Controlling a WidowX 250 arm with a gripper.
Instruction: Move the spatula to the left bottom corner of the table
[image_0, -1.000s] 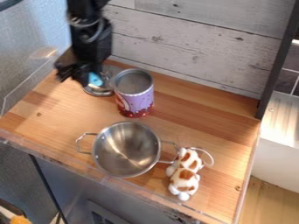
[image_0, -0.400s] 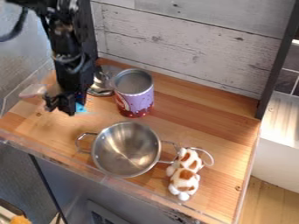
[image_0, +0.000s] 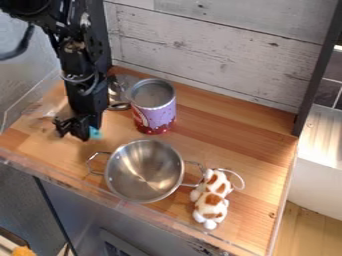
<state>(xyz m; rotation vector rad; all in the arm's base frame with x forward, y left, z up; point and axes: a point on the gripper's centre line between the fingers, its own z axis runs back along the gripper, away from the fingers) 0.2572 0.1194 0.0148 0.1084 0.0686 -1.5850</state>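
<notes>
One blue-handled spatula (image_0: 95, 133) is clamped in my claw (image_0: 75, 132) near the left side of the surface (image_0: 230, 142); I've brought it forward from beside the tall can (image_0: 157, 119). That puts it closer to the left bottom corner, I judge, with a little more travel before I let go. Just ahead of me, the two-handled pot (image_0: 145, 172) shows its bare metal bottom. The can's mouth is open, though I can't tell what's inside. A spotted plush toy (image_0: 211, 197) lies beside the pot.
</notes>
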